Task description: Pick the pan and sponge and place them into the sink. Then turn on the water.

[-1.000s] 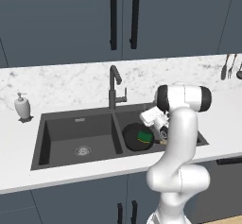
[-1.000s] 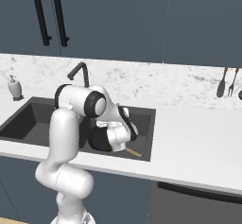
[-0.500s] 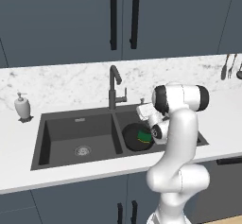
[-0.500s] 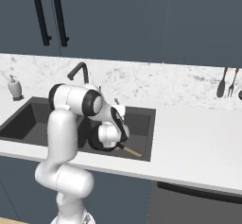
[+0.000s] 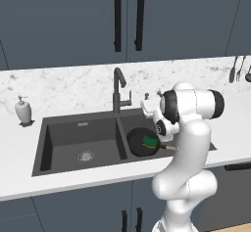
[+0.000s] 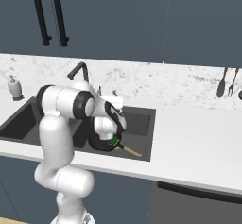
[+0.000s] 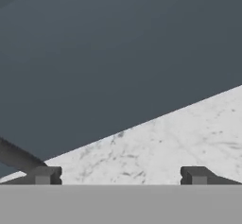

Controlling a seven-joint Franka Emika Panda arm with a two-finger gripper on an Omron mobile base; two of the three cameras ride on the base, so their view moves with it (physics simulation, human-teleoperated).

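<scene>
Currently my gripper (image 7: 120,176) is spread wide, nothing between the fingertips (image 7: 45,175), pointing at the marble backsplash (image 7: 156,152) and dark cabinets (image 7: 118,53). Pan (image 5: 143,143) sits below the gripper in the right basin of the sink (image 5: 59,138), sponge (image 5: 150,141) lying inside it. Faucet (image 5: 117,90) stands just beside the gripper, behind the divider. Soap dispenser (image 5: 23,111) is far off on the table (image 5: 19,143).

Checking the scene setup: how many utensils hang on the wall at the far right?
3, though more may lie beyond the frame. In the right base view, a spoon hangs left, a fork beside it, and a third utensil is cut off at the edge.
</scene>
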